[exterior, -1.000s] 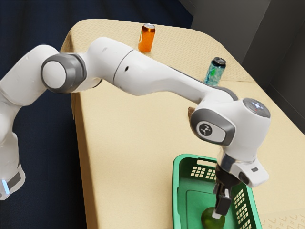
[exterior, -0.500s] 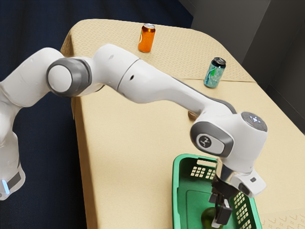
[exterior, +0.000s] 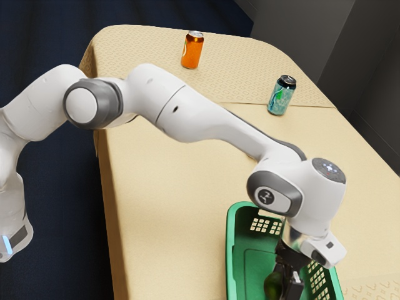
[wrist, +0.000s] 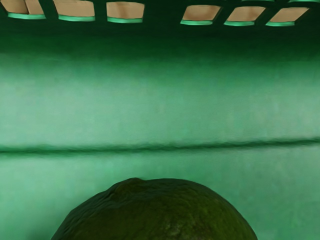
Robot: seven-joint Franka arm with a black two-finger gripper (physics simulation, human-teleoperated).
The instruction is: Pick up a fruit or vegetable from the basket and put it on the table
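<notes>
Long table under pale yellow patterned cloth (exterior: 175, 187); white-and-grey jointed arm (exterior: 194, 115) reaching over it; green plastic basket with pierced walls (exterior: 232, 250) on table; black two-finger gripper (exterior: 290, 284) down inside basket, cannot tell whether wide, narrow or holding; orange metal can (exterior: 192, 50) and teal, black-topped metal can (exterior: 282, 95) upright on table, well apart from basket; dark green, rounded fruit (exterior: 272, 286) within basket, at gripper.

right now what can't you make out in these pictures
- Part of the avocado: exterior view, behind the gripper; wrist view, cut by the lower edge.
- Basket's near end: exterior view, cut by the lower edge.
- Lettering on the orange can and teal can: exterior view, too small.
</notes>
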